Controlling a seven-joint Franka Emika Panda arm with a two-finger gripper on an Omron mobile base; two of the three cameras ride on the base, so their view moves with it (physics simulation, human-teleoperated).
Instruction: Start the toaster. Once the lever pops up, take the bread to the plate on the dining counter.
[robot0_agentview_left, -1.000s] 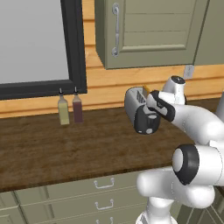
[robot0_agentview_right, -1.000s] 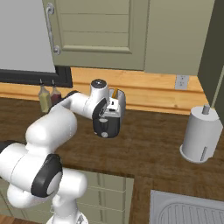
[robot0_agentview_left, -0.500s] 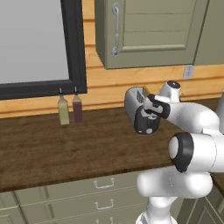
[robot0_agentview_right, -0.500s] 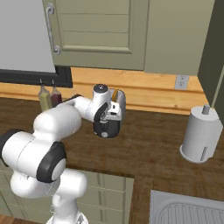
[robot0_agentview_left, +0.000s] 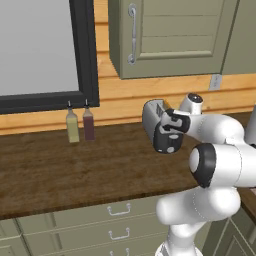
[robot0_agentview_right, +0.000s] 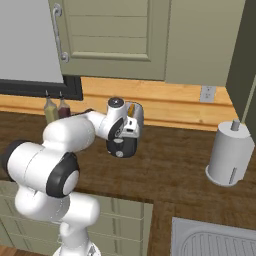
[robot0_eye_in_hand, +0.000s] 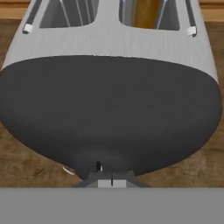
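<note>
The silver-grey toaster (robot0_agentview_left: 151, 116) (robot0_agentview_right: 136, 120) (robot0_eye_in_hand: 109, 43) stands on the wood worktop near the back wall. Its black end face (robot0_eye_in_hand: 109, 113) points toward me. The bread (robot0_eye_in_hand: 146, 13) (robot0_agentview_right: 131, 110) (robot0_agentview_left: 167, 104) sits down in one slot, only its golden edge showing. My gripper (robot0_eye_in_hand: 111, 178) (robot0_agentview_left: 169, 131) (robot0_agentview_right: 127, 133) is shut, with its tips pressed low against the middle of the black end face. The lever is hidden behind the tips. The plate and the dining counter are out of view.
Two small bottles (robot0_agentview_left: 73, 127) (robot0_agentview_left: 89, 125) stand at the wall left of the toaster, under a dark-framed window (robot0_agentview_left: 85, 50). A paper towel holder (robot0_agentview_right: 229, 155) is on the right and a sink (robot0_agentview_right: 215, 240) lies at the front right. Wall cabinets (robot0_agentview_left: 165, 35) hang above.
My hand has edged a little down and closer along the toaster's black end, and the elbow has swung in. The toaster stays put, but the bread has sunk lower.
</note>
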